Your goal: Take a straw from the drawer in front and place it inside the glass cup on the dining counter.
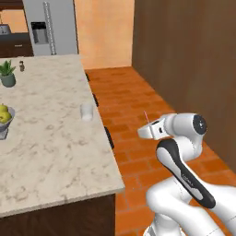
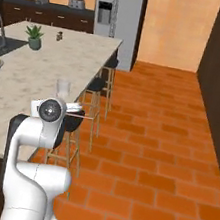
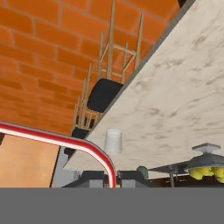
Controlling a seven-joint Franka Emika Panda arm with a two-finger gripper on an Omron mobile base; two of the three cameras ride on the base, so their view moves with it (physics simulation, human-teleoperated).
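My gripper (image 3: 111,179) is shut on the straw (image 3: 57,139), whose red and white length curves away to the left in the hand view. From the left base, the straw (image 1: 146,116) is a thin pink line rising from the gripper (image 1: 144,132), which hangs over the brick floor to the right of the dining counter (image 1: 46,152). The glass cup (image 1: 86,111) stands upright near the counter's right edge, to the left of and beyond the gripper. The glass cup (image 3: 113,141) sits just above the fingertips in the hand view. The drawer is out of view.
Dark-seated bar stools (image 2: 96,84) line the counter's floor side. A bowl of yellow-green fruit (image 1: 4,117) and a potted plant (image 1: 7,73) stand on the counter's far side. A brown wall (image 1: 193,60) bounds the right, and a grey fridge (image 1: 48,27) stands at the back.
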